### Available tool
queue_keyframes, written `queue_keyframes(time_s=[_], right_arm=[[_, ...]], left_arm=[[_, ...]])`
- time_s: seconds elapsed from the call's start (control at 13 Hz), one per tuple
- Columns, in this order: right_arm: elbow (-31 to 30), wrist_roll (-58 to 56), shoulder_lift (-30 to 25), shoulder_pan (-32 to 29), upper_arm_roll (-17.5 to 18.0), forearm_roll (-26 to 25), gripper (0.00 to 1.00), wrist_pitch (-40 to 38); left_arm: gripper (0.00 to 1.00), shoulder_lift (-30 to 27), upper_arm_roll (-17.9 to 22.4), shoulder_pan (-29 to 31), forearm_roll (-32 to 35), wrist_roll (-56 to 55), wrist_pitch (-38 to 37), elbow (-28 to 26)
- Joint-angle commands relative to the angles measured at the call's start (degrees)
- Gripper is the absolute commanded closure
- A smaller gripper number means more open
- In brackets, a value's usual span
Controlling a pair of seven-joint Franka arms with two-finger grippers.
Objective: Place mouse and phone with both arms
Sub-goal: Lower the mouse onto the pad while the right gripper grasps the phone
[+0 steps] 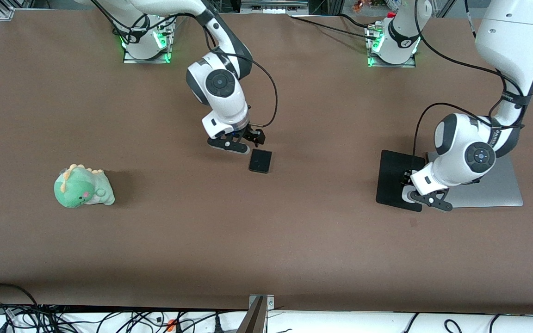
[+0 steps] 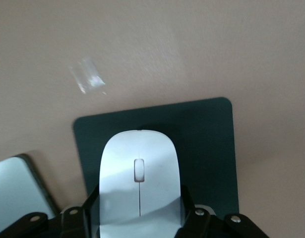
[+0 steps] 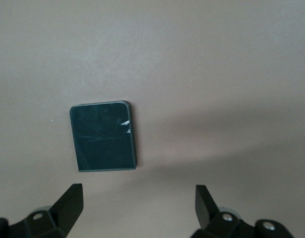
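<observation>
Mouse (image 2: 139, 176) sits clamped in the left gripper (image 2: 139, 218) jaws over the mouse pad (image 2: 207, 148); phone (image 3: 103, 136) lies just past the right gripper (image 3: 137, 198) wide jaws.

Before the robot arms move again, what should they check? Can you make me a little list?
1. Small white oval mouse between the left gripper jaws: ok.
2. Mouse over the thin black mouse pad: ok.
3. Right gripper open: ok.
4. Small black flat phone lying free on the brown table: ok.
5. Right gripper jaws around the phone: not ok, it lies ahead of them.
6. Mouse touching the pad: cannot tell.
</observation>
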Motion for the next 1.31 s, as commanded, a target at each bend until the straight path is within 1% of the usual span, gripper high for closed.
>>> queue_keyframes(time_s=[0.0,0.15,0.23,0.31,0.38,0.54,0.62,0.69,0.77,0.92,1.23], right_arm=[[5.1,1.5,4.7,0.8,-0.8,-0.4,0.0,0.8],[10.8,5.2,9.7,2.1,-0.9,-1.0,0.0,0.9],[12.2,6.2,11.3,3.0,-1.1,-2.2,0.0,1.0],[12.5,7.1,12.2,3.0,-1.0,-3.3,0.0,1.3],[12.5,7.3,12.7,3.0,-1.0,-4.1,0.0,2.4],[12.4,7.4,13.8,3.4,-1.0,-4.4,0.0,3.0],[12.4,7.4,14.4,3.5,-1.0,-4.8,0.0,3.1],[12.4,7.7,14.7,3.8,-1.0,-5.1,0.0,3.1],[12.4,7.6,14.7,3.8,-1.2,-5.4,0.0,3.1],[12.0,7.7,14.8,3.7,-1.2,-6.2,0.0,3.1],[12.2,7.7,16.1,3.8,-1.2,-6.2,0.02,4.4]], left_arm=[[0.64,0.4,-0.4,0.6,-1.2,1.0,3.4,-1.7],[0.64,1.3,-0.4,0.6,-1.2,1.0,6.7,-3.0],[0.62,1.9,-0.4,0.7,-1.2,1.0,8.2,-3.4],[0.38,2.0,-0.4,0.8,-1.2,0.9,8.3,-3.4],[0.0,1.9,-0.4,0.8,-1.2,0.7,8.3,-3.4],[0.0,0.6,-0.4,0.8,-1.2,0.7,7.6,-3.0],[0.0,-0.9,-0.4,0.7,-1.2,0.7,6.9,-2.6],[0.0,-2.8,-0.4,0.8,-1.2,0.7,4.8,-1.8],[0.0,-4.2,-0.4,0.8,-1.2,0.7,-0.2,0.6],[0.0,-4.8,-0.4,0.5,-1.2,1.2,-15.2,10.2],[0.0,-4.7,-1.2,-0.4,-1.4,0.8,-35.6,26.3]])
